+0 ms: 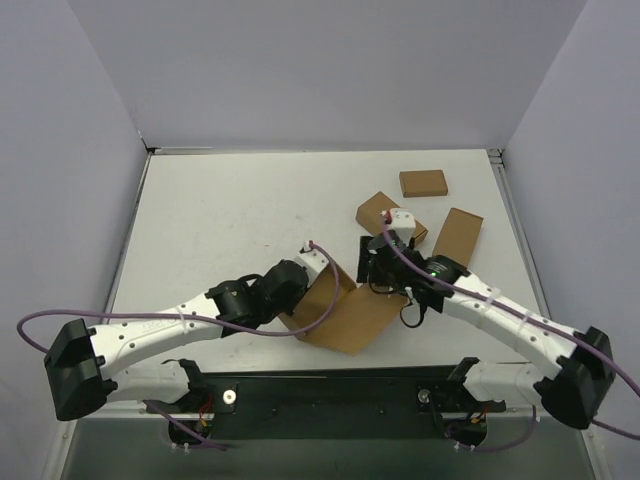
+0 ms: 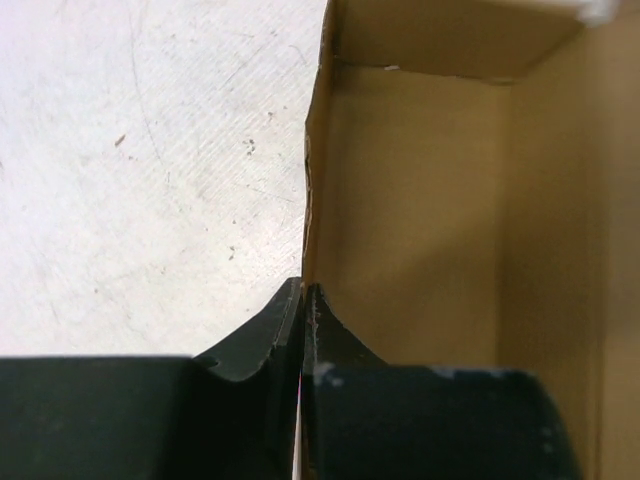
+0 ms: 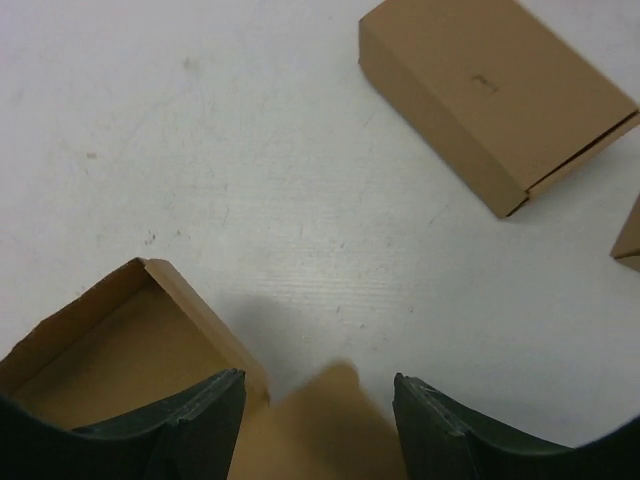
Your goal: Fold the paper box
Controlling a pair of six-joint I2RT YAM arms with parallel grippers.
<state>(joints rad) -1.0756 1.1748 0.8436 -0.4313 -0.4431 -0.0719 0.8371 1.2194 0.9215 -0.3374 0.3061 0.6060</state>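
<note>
— Where is the box?

— The left gripper holds the box point(image 1: 348, 320) up above the table point(image 1: 220, 210), near the front edge and about midway between the two arms. It is partly folded. One long wall stands up along its left side, and the wide panel lies flat, reaching toward the right arm.

— What about the left gripper?

— The left gripper point(image 2: 302, 300) is pressed together on that standing wall. In the left wrist view its fingers point(image 2: 255, 345) pinch the top edge of the cardboard, one outside over the bare table and the other inside the box. At the far end, a short end wall meets the pinched wall at a corner.

— And the right one?

— The right gripper point(image 3: 318, 385) is spread wide, with nothing clamped in it. It hangs over the far right end of the box. In the right wrist view a flap point(image 3: 320, 430) shows between the fingers point(image 3: 205, 415), and a folded-up corner of the box sits beside the left finger. I cannot tell whether either finger touches the cardboard.

— Anything on the table?

— One small box point(image 1: 423, 183) lies far back on the right, apart from the rest. A second small box point(image 1: 376, 208) is just beyond the right gripper, partly hidden by the wrist. A third, longer small box point(image 1: 457, 236) lies tilted to the right of that arm.
</note>
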